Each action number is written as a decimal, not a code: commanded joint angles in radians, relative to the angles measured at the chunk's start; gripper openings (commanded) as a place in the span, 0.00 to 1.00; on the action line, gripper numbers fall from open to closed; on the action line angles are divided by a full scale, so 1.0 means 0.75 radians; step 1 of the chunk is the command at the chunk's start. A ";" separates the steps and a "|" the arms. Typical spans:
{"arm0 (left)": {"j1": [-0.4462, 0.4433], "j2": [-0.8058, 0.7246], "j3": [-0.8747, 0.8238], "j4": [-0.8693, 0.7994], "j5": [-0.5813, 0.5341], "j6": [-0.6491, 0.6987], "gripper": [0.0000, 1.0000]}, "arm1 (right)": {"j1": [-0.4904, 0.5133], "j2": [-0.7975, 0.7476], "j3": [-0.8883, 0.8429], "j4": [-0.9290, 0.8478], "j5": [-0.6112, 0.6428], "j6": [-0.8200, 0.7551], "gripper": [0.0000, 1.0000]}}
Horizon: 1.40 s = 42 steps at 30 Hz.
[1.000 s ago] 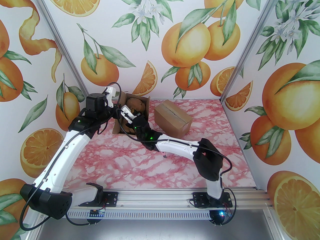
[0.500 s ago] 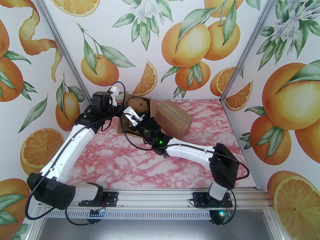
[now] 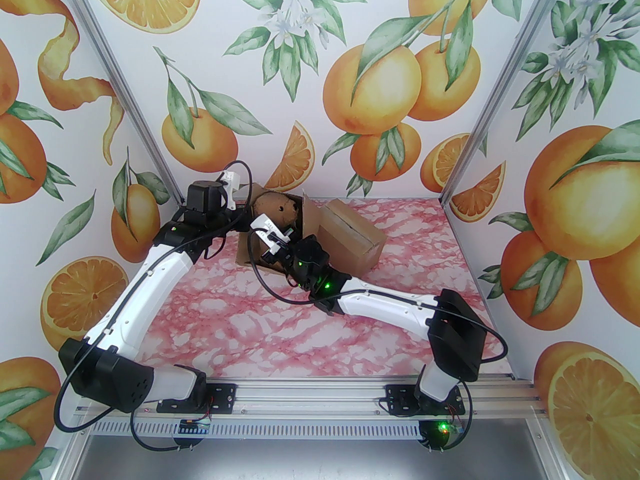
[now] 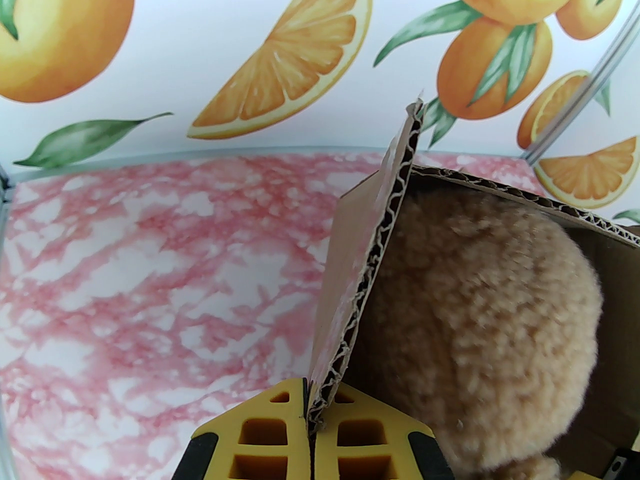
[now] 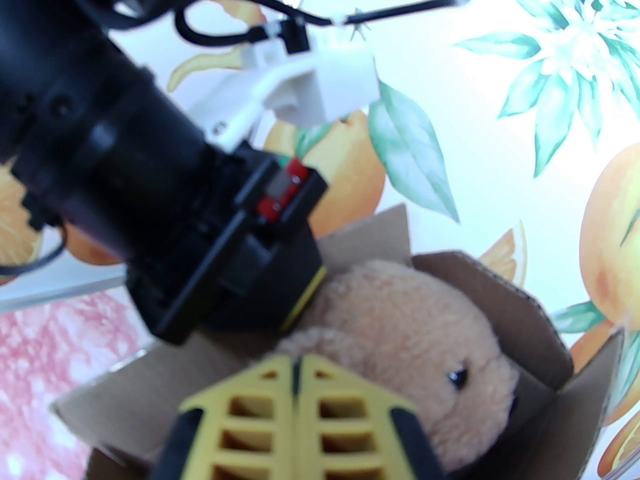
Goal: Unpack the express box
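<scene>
Left arm [image 3: 150, 283]: elbow folded low and out to the left of its base, forearm angled up toward the far left, wrist turned right. The left gripper [image 4: 310, 393] has its jaws pinched tight on the edge of a cardboard flap [image 4: 350, 248], with the yellow fingers [image 4: 265, 408] meeting on either side of it. Right arm [image 3: 390, 300]: elbow raised on the right, forearm running low and leftward, wrist pitched up close beside the left wrist. The right gripper [image 5: 296, 363] has its fingers pressed flush together; it's blurry there, so I can't tell if anything is caught between them.
</scene>
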 commanded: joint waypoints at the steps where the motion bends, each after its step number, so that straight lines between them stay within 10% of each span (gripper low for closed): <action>1: 0.075 0.021 0.059 0.059 -0.144 -0.037 0.00 | 0.001 -0.094 -0.002 0.093 0.004 0.014 0.00; 22: 0.118 0.066 0.043 0.068 -0.062 -0.048 0.00 | -0.036 -0.023 0.268 0.046 0.249 0.113 0.00; 42: 0.186 0.108 0.071 -0.010 -0.088 -0.027 0.00 | -0.055 -0.173 0.104 0.418 -0.022 0.182 0.00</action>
